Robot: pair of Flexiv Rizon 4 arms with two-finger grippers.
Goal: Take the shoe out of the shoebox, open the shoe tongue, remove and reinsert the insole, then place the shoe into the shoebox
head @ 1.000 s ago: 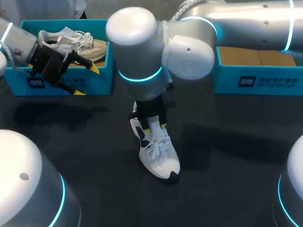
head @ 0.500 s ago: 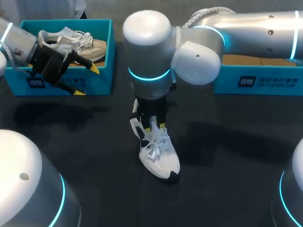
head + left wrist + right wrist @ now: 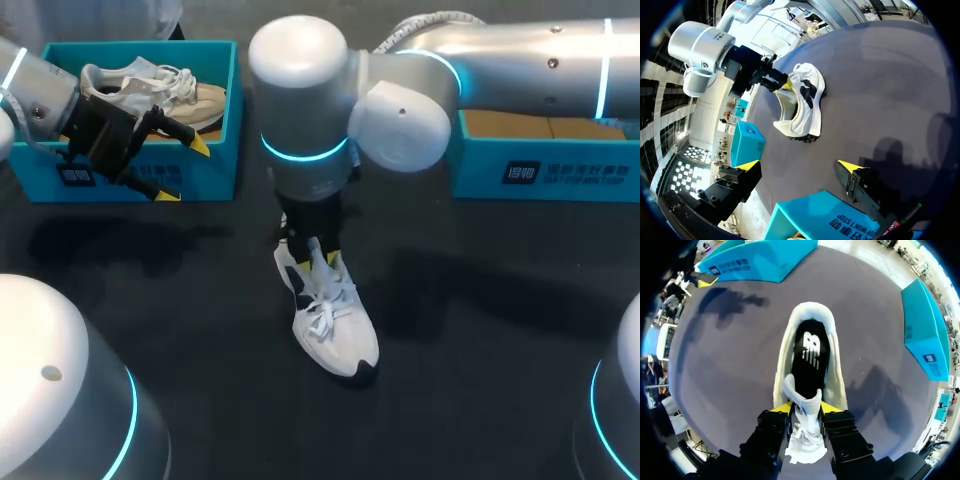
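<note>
shoe tongue (image 3: 806, 399) of the white shoe (image 3: 337, 330) is clamped between the two yellow-tipped fingers of the right gripper (image 3: 805, 408), one finger on each side, and is held up away from the opening. behind it the dark insole (image 3: 810, 352) is seen lying inside the shoe. the white laces (image 3: 325, 305) are spread loose over the front part.

only this one shoe is found on the dark table (image 3: 480, 340). it is stood on its sole near the middle, with the toe turned to the near edge. it is placed between two turquoise shoeboxes and is apart from both of them. the right arm is brought in from the right side past the middle, and its gripper is pointed down onto the shoe.

the left gripper (image 3: 183, 170) is held with its two fingers wide apart, and nothing is gripped between them. it is positioned at the front wall of the left shoebox (image 3: 228, 140). a second shoe, the beige shoe (image 3: 150, 88), is laid inside this box. the right shoebox (image 3: 480, 165) is placed at the far right of the table, and only brown cardboard (image 3: 510, 120) is seen in it.
</note>
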